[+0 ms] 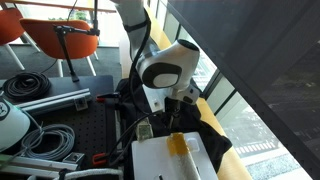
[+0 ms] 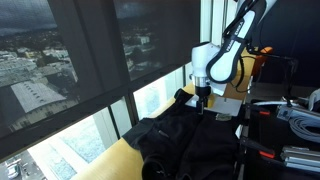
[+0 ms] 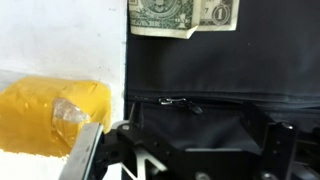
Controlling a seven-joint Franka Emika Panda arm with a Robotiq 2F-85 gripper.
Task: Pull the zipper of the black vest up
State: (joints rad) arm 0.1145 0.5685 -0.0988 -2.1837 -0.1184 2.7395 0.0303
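Yellow and lumpy, an object [image 3: 55, 112] with a clear crinkled patch sits at the left of the wrist view on a white sheet [image 3: 60, 35]. Just to its right begins the black vest [image 3: 225, 75], which fills the rest of that view. A zipper line runs across the fabric, with a small metal zipper pull [image 3: 180, 102] near the middle, and a dollar bill [image 3: 185, 14] lies on the vest at the top edge. The claw [image 3: 185, 150] is spread, its fingers wide apart below the pull. In both exterior views the vest lies rumpled on the table [image 2: 112, 158] beside the window [image 2: 60, 60], with the claw hovering just above it.
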